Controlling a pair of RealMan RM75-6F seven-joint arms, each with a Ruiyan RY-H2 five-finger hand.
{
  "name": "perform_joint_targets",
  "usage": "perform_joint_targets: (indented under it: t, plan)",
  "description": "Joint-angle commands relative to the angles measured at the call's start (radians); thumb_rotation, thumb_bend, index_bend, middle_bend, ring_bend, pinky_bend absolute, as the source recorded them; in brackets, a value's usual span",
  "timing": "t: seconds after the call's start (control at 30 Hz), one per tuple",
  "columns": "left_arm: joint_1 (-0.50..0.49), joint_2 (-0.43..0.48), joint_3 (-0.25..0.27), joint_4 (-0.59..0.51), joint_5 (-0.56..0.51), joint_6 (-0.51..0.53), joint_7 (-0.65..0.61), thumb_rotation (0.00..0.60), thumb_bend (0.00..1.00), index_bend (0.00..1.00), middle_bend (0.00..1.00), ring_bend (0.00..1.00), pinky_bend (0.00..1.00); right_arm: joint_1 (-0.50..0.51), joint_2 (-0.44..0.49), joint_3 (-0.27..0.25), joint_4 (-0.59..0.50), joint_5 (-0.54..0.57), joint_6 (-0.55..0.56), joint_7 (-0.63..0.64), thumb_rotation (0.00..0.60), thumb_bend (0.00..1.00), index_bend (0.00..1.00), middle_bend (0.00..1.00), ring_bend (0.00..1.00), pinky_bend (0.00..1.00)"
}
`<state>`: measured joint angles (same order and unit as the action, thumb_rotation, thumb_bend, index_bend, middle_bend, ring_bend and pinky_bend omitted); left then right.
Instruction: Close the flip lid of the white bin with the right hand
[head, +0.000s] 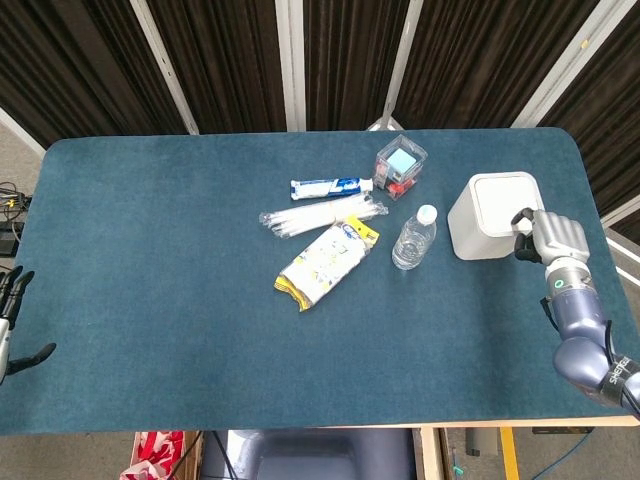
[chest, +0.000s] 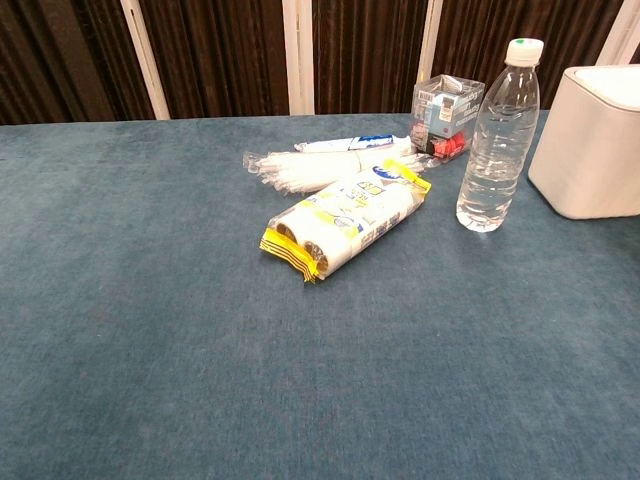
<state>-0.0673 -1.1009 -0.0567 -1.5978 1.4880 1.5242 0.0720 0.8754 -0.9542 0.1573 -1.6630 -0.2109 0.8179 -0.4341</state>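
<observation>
- Sitting at the bench's (head: 150, 260) 3 o'clock edge, the white bin (head: 492, 216) has its flip lid (head: 506, 196) flat and closed.
- At the bin's 4 o'clock corner, the right hand (head: 552, 236) has its fingers curled, grasping nothing.
- Blue cloth covers the bench; dark curtains hang behind.
- Only the head view shows either hand; the left hand (head: 12, 318), at 9 o'clock, has its fingers spread.

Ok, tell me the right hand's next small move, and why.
Probably draw the right hand back off the bin toward the table edge. In the head view the lid already lies flat and closed on top, and the fingers sit curled at the bin's right side holding nothing, so no further push seems needed.
</observation>
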Motion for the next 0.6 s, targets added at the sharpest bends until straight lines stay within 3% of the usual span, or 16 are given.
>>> perform_joint_targets:
  t: [0.03, 0.27, 0.4, 0.5, 0.6]
  plan:
    - [0.0, 0.001, 0.0, 0.0, -0.001, 0.0, 0.0, 0.6, 0.0, 0.0, 0.0, 0.0, 0.0, 0.003, -0.001, -0.004, -0.002, 0.003, 0.002, -0.004, 0.6, 0.7, 0.35, 0.87, 0.94, 0.85]
    - [0.001, 0.001, -0.001, 0.0, 0.001, 0.005, -0.002, 0.6, 0.0, 0.0, 0.0, 0.0, 0.0, 0.005, 0.002, 0.003, -0.003, 0.007, 0.012, 0.007, 0.6, 0.7, 0.32, 0.87, 0.94, 0.85]
    - [0.002, 0.001, -0.001, 0.001, 0.001, 0.005, -0.004, 0.6, 0.0, 0.0, 0.0, 0.0, 0.0, -0.002, 0.022, 0.044, -0.006, -0.035, 0.049, 0.052, 0.6, 0.7, 0.3, 0.87, 0.92, 0.84]
    - [0.001, 0.001, -0.001, 0.0, 0.001, 0.004, -0.002, 0.6, 0.0, 0.0, 0.0, 0.0, 0.0, -0.021, 0.043, 0.067, -0.021, -0.12, 0.103, 0.082, 0.6, 0.7, 0.22, 0.81, 0.83, 0.77]
    - [0.002, 0.001, 0.0, 0.001, 0.0, 0.003, -0.001, 0.6, 0.0, 0.0, 0.0, 0.0, 0.0, -0.05, 0.063, 0.073, -0.049, -0.207, 0.153, 0.107, 0.6, 0.67, 0.1, 0.62, 0.64, 0.6]
